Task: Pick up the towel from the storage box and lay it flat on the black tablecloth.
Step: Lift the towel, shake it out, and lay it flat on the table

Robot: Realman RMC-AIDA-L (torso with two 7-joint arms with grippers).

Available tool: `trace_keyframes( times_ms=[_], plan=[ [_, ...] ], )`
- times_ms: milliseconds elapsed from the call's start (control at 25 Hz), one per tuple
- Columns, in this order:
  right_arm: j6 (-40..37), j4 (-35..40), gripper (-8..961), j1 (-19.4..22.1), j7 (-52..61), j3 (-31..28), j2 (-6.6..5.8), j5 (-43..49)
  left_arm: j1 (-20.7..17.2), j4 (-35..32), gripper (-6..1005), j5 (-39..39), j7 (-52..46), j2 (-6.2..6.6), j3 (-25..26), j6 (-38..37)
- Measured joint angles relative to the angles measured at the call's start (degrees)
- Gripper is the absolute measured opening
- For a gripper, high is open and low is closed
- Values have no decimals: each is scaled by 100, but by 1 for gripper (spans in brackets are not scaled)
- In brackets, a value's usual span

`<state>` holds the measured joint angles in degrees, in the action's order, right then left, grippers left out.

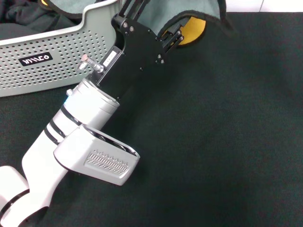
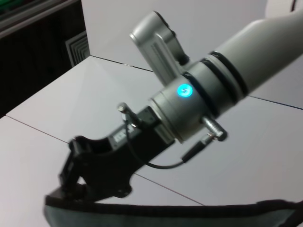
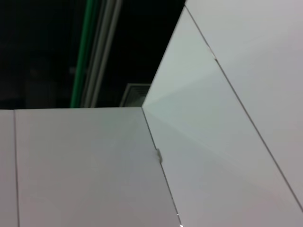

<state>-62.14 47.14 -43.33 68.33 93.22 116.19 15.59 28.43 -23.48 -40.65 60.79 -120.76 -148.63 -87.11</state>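
Observation:
The towel hangs grey face out at the top of the head view, with a fold of its yellow-orange face showing. One end still lies in the storage box; the rest is lifted over the far edge of the black tablecloth. My left gripper reaches up from the lower left and is part open at the towel's dark hem. My right gripper shows in the left wrist view: a black gripper pinching the grey towel's hem. My right gripper is out of the head view.
A black garment lies in the storage box at the far left. The box stands on the tablecloth's far left part. The right wrist view shows white panels and a dark opening.

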Motion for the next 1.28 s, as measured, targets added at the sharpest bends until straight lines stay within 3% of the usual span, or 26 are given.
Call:
trace_keyframes(
  times_ms=[400, 1000, 1280],
  plan=[
    [-61, -416, 7, 50, -2, -30, 0, -6, -59, 37, 654, 1, -172, 0, -14, -184],
    [-175, -333, 6, -279, 0, 260, 0, -471, 13, 18, 647, 65, -357, 0, -44, 324],
    [-347, -330, 6, -170, -4, 284, 0, -509, -21, -25, 643, 68, -351, 0, -114, 289]
  ],
)
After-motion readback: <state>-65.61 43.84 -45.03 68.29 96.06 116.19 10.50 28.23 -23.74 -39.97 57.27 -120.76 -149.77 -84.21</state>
